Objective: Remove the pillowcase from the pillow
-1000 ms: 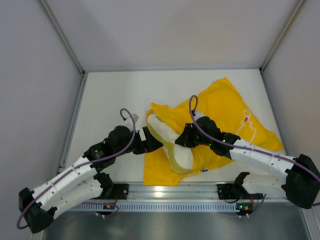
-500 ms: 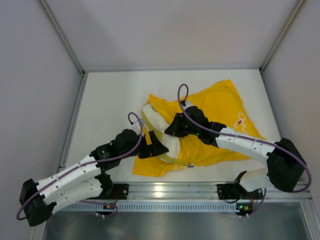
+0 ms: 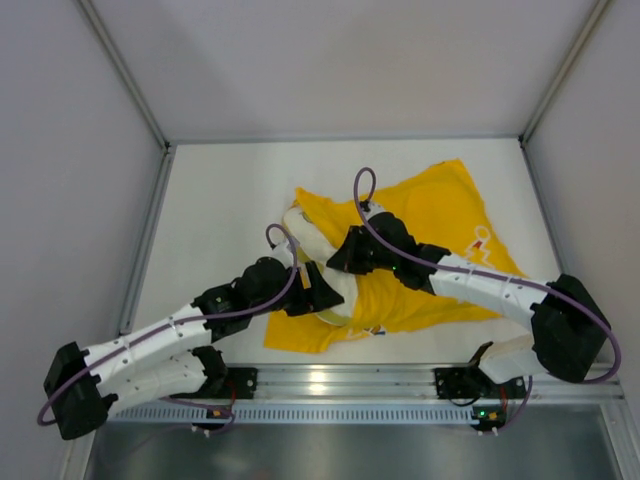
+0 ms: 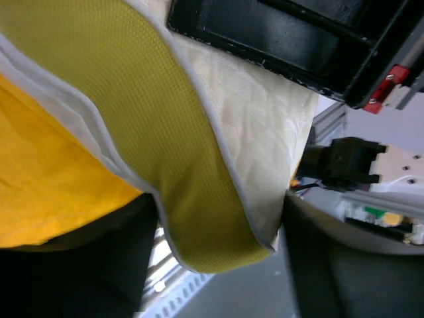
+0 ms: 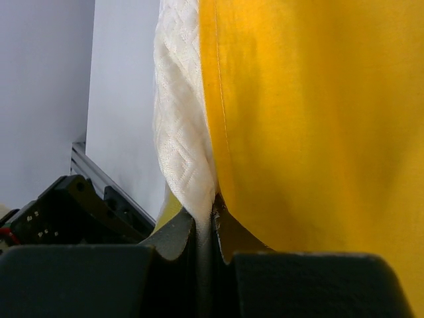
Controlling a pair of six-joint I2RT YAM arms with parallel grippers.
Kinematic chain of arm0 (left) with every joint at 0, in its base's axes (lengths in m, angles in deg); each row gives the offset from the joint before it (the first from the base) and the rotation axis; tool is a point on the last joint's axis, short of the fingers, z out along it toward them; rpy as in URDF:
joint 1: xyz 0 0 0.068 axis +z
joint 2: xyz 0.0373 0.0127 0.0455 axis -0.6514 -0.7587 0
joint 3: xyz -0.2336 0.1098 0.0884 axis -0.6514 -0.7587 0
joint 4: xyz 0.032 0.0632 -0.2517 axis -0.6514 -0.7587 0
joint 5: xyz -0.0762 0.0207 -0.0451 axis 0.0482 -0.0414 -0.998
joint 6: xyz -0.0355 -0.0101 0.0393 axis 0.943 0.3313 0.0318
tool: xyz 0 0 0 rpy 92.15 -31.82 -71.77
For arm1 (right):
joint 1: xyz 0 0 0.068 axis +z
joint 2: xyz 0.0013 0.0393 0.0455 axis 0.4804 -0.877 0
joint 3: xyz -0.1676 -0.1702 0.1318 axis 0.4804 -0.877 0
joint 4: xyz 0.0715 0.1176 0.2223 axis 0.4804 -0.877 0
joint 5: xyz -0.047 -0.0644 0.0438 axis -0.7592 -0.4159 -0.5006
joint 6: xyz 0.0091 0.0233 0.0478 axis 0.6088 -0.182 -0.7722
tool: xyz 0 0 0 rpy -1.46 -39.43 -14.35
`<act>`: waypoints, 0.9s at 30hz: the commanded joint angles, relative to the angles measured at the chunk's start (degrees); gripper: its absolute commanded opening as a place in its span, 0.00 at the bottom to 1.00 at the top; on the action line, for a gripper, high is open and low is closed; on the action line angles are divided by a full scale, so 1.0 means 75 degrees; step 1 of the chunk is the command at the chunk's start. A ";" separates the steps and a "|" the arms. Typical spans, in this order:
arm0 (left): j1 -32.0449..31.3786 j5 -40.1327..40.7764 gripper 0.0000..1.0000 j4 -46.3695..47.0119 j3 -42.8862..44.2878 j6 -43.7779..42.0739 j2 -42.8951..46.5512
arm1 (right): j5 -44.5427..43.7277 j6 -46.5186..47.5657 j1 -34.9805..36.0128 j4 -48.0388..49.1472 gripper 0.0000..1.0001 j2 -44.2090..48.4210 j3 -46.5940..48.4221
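The yellow pillowcase [image 3: 440, 215] lies spread on the white table, right of centre. The cream quilted pillow [image 3: 318, 255] sticks out of the pillowcase's left end, between my two grippers. My right gripper [image 3: 337, 262] is shut on a fold of the pillow [image 5: 179, 119], and the pillowcase [image 5: 311, 119] hangs right beside its fingertips; in the right wrist view the gripper [image 5: 213, 212] shows the cream cloth pinched in the gap. My left gripper [image 3: 325, 297] is open, with the pillow's yellow-green edge band [image 4: 199, 199] between its wide-apart jaws. The pillowcase [image 4: 46, 172] shows at the left there.
An aluminium rail [image 3: 330, 382] runs along the near table edge, below the cloth. Grey enclosure walls [image 3: 80, 200] and frame posts close in the left, far and right sides. The right gripper's black body [image 4: 298, 40] sits close above the pillow in the left wrist view.
The right gripper pulled the pillow left and away from the rail, dragging the pillowcase with it. The left gripper moved right, in around the pillow's near edge.
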 commanded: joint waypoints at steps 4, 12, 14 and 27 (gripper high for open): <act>-0.0059 0.0273 0.15 0.0959 -0.0148 0.0090 -0.0231 | 0.0536 0.0124 0.0182 0.0985 0.08 0.0443 0.0626; -0.0059 0.0531 0.00 0.0960 -0.0253 0.0008 -0.0091 | 0.0666 0.1037 0.0229 -0.0068 0.75 0.0759 0.0520; -0.0059 0.0566 0.00 0.0936 -0.0300 -0.0016 0.0061 | 0.0408 0.1202 0.0311 -0.0455 0.81 0.1192 0.0381; -0.0059 0.0555 0.00 0.0760 -0.0453 0.0090 0.0706 | -0.0776 0.1214 0.0428 -0.1887 0.74 0.3421 -0.1717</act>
